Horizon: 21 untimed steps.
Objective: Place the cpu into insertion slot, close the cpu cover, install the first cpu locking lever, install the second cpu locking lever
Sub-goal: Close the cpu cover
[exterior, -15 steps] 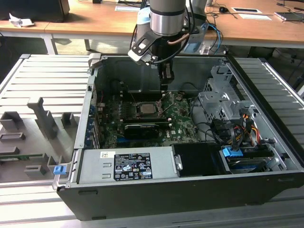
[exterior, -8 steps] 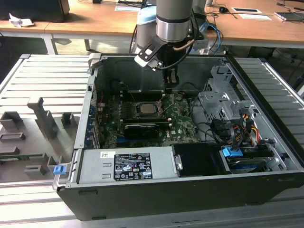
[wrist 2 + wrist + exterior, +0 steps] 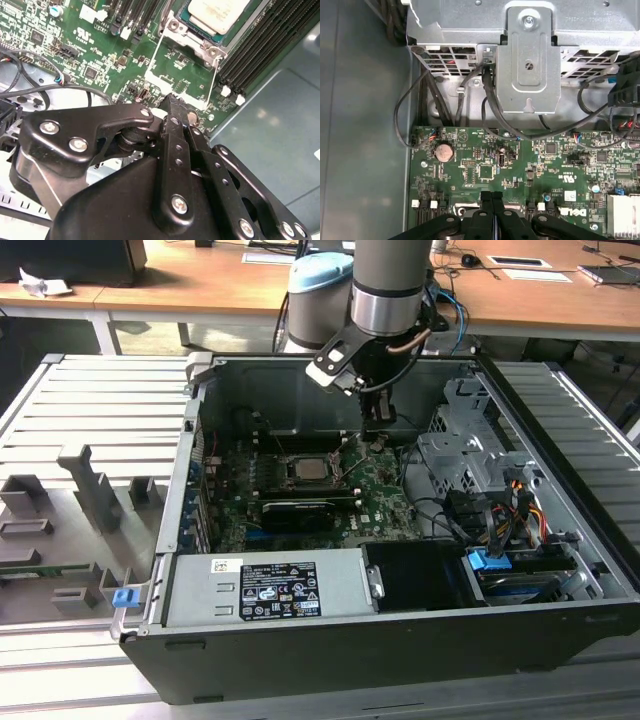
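The pale silvery cpu lies flat in the insertion slot on the green board, inside the open computer case. A grey metal cpu cover stands open, raised off the chip. I can make out the locking levers. My black gripper hangs just above the board, a short way to the exterior view's right of the slot. Both wrist views show its fingertips pressed together, shut, with nothing visible between them.
A long black card lies in front of the slot, and a grey power supply in front of that. A metal drive cage with black cables stands close to the gripper. Grey fixtures sit outside the case.
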Each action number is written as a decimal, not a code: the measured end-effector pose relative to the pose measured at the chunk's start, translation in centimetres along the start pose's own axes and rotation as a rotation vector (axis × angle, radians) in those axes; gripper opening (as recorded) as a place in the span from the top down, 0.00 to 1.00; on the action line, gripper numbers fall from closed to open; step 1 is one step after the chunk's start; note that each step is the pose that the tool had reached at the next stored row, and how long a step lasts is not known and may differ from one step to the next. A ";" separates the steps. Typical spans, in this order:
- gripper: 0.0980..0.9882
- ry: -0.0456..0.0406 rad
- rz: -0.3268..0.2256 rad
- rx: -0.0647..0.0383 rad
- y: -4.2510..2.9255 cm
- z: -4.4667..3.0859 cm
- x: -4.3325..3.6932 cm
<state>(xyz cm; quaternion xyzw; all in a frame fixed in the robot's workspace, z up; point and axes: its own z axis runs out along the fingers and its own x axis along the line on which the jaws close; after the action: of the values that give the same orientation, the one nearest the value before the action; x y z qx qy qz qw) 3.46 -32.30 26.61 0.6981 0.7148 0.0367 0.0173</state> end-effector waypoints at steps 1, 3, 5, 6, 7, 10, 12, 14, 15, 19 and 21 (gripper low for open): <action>0.99 0.0000 0.000 0.000 0.08 0.02 0.00; 0.99 0.0000 0.000 0.000 0.28 0.06 -0.01; 0.99 0.0000 0.000 0.000 0.58 0.11 -0.02; 0.99 0.0001 0.000 0.000 0.72 0.13 -0.02; 0.99 0.0001 0.000 0.000 0.85 0.15 -0.02; 0.99 0.0000 0.000 0.000 1.40 0.25 -0.04; 0.99 0.0001 0.000 0.000 1.53 0.48 -0.05; 0.99 0.0001 0.000 0.000 1.50 0.93 -0.06; 0.99 0.0001 0.000 0.000 1.48 1.26 -0.06; 0.99 -0.0001 0.000 0.003 1.35 1.49 -0.06; 0.99 0.0001 0.000 0.003 1.14 1.49 -0.06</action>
<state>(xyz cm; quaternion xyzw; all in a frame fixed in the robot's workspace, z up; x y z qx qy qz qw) 4.70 -32.29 25.21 0.6982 0.7148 0.0358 0.0163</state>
